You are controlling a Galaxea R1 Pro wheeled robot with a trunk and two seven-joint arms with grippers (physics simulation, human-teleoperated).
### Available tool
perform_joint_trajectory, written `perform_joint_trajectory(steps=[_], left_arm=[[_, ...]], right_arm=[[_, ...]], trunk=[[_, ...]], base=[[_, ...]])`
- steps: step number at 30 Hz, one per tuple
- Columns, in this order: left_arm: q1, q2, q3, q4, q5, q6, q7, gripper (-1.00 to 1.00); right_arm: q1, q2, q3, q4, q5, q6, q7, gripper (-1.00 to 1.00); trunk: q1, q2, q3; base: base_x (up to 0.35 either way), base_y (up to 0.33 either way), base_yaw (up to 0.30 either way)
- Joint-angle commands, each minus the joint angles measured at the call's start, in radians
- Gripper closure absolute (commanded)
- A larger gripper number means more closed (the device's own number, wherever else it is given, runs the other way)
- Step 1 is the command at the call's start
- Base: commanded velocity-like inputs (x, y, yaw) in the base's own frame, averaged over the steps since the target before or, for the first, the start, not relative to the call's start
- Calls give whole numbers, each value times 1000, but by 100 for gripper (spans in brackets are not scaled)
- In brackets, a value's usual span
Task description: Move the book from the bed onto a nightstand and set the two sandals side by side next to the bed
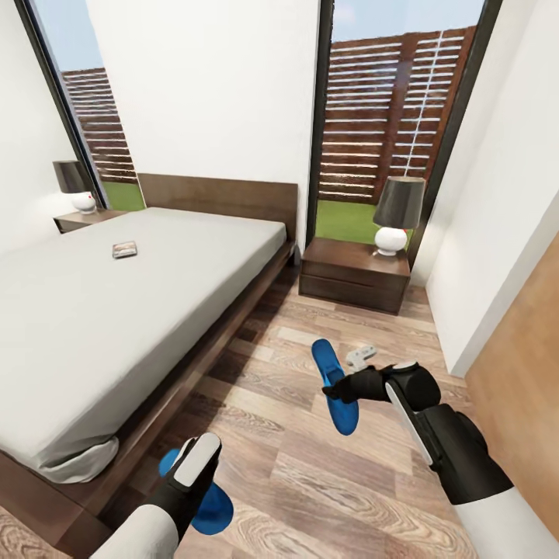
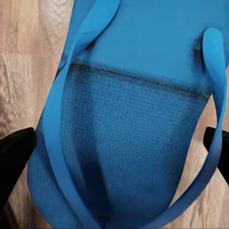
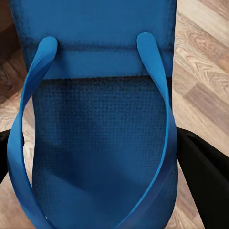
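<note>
The bedroom has white walls, a wood-plank floor [image 1: 341, 497] and tall dark-framed windows [image 1: 392, 116] showing a slatted fence and grass. The bed [image 1: 116, 326], dark-framed with a pale mattress, fills the left; the book [image 1: 124, 249], small and dark-covered, lies flat on the mattress toward the headboard, well away from any edge. A nightstand [image 1: 355, 276] with two closed drawers stands just beside the bed's far corner under the right window, a lamp [image 1: 398, 213] on its top; a second nightstand [image 1: 81, 220] with another lamp [image 1: 76, 185] stands beyond the bed. Open floor runs between the bed's side rail and the right wall. The right end effector [image 1: 335, 388] grips a bright blue sandal [image 1: 335, 384] above the floor, its dark fingers [image 3: 200, 167] on either side of the textured sole. The left end effector [image 1: 194, 473] sits over the other sandal [image 1: 208, 508] near the bed's foot corner, its fingers [image 2: 14, 157] flanking the sole; whether they hold it cannot be told. A small white object [image 1: 359, 355] lies on the floor near the nightstand.
</note>
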Motion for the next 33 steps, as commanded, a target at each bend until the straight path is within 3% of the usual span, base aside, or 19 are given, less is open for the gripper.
perform_joint_trajectory(steps=[1, 7, 14, 17, 18, 25, 29, 33], left_arm=[[-20, 3, -4, 41, 8, -8, -17, 100], [-58, 8, 2, 146, 22, -10, -181, 100], [-62, 9, 9, 195, 25, -19, -302, 100], [-62, 9, 37, 208, 27, -44, -338, 100], [-62, 9, 72, 223, 28, -59, -356, 100], [-57, 11, 101, 250, 35, -72, -377, 100], [-54, 11, 101, 261, 95, -74, -381, 100], [-53, 10, 100, 269, 120, -74, -384, 100]], right_arm=[[3, -1, 1, -4, 3, 4, 2, 100], [11, 0, 2, -13, 5, 4, 2, 100], [12, 9, 2, -9, 9, 4, -2, 100], [11, 11, 0, -3, 9, 4, -5, 100], [10, 12, -3, -1, 8, 4, -5, 100], [20, 12, 1, -53, 5, 4, -4, 100], [28, 11, 2, -70, 6, 4, -4, 100], [32, 10, 1, -80, 6, 4, -4, 100]], trunk=[[4, -8, -4], [27, -50, -23], [54, -99, -45], [65, -120, -54], [69, -127, -57], [96, -176, -79], [111, -204, -92], [126, -232, -104]], base=[[0, 0, 0], [0, 0, 0], [0, 0, 0], [0, 0, 0], [0, 0, 0], [0, 0, 47], [0, 0, 205], [0, 0, 98]])
